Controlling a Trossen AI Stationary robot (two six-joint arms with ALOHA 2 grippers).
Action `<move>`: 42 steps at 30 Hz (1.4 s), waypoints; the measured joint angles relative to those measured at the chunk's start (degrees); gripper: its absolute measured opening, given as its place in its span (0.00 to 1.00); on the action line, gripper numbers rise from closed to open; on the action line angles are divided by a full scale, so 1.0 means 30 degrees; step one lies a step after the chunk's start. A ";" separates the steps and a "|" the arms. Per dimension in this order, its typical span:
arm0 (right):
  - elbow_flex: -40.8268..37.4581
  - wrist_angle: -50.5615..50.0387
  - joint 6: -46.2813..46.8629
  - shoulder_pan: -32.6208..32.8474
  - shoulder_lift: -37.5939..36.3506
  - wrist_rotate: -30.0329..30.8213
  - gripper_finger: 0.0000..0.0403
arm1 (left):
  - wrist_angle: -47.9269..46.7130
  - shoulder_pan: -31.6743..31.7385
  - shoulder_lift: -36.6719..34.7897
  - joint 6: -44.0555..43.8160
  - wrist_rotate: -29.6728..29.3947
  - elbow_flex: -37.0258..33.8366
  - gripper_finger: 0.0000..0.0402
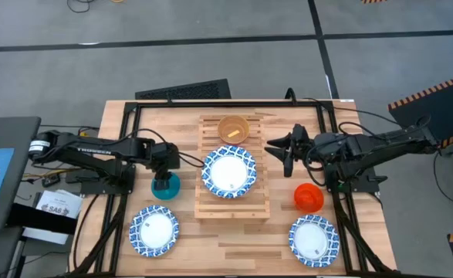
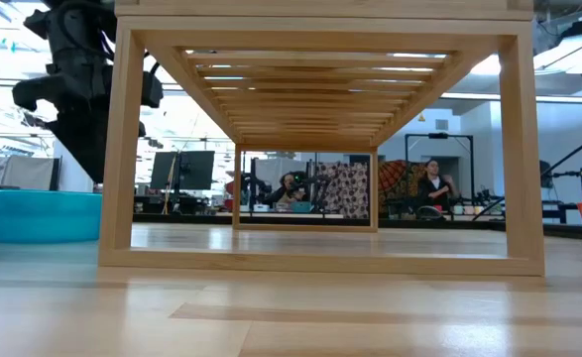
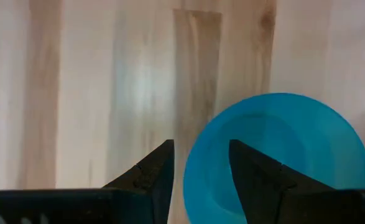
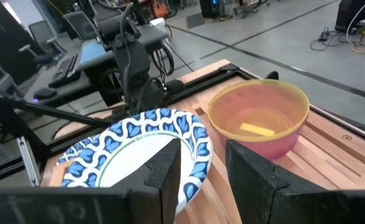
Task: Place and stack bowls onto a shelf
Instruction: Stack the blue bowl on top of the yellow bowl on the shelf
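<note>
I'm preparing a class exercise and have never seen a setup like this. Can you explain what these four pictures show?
Two robot arms work at a wooden table. One camera looks down from above, one sits at table height, one rides on each wrist. The left hand hangs open over the teal bowl, one finger inside its rim, gripping nothing. The right hand is open beside the shelf, which carries a yellow bowl and a blue-rimmed plate. A red bowl and two more blue-rimmed plates sit on the table.

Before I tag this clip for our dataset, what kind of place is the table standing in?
Most likely a robotics lab or open workshop. Beyond the wooden shelf the low view shows monitors on desks and seated people, the right wrist view shows office chairs, and striped hazard tape marks the grey floor.
</note>
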 joint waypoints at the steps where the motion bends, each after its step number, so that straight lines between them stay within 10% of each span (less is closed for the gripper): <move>1: 0.0000 -0.0129 -0.0006 0.0009 0.0000 0.0005 0.38 | 0.0038 0.0000 0.0125 0.0022 0.0161 -0.0029 0.34; 17: 0.0000 -0.0208 -0.0006 -0.0007 0.0000 0.0075 0.38 | 0.0529 0.0000 0.3236 -0.0860 -0.0264 -0.0393 0.32; 25: 0.0000 -0.0193 0.0149 -0.0007 -0.0007 0.0073 0.38 | -0.0426 0.0315 0.3237 -0.2318 0.0154 0.0234 0.03; 42: 0.0000 -0.0171 0.0152 -0.0015 0.0000 0.0078 0.38 | -0.9811 0.5263 0.0995 -0.0878 -0.3767 1.0958 0.00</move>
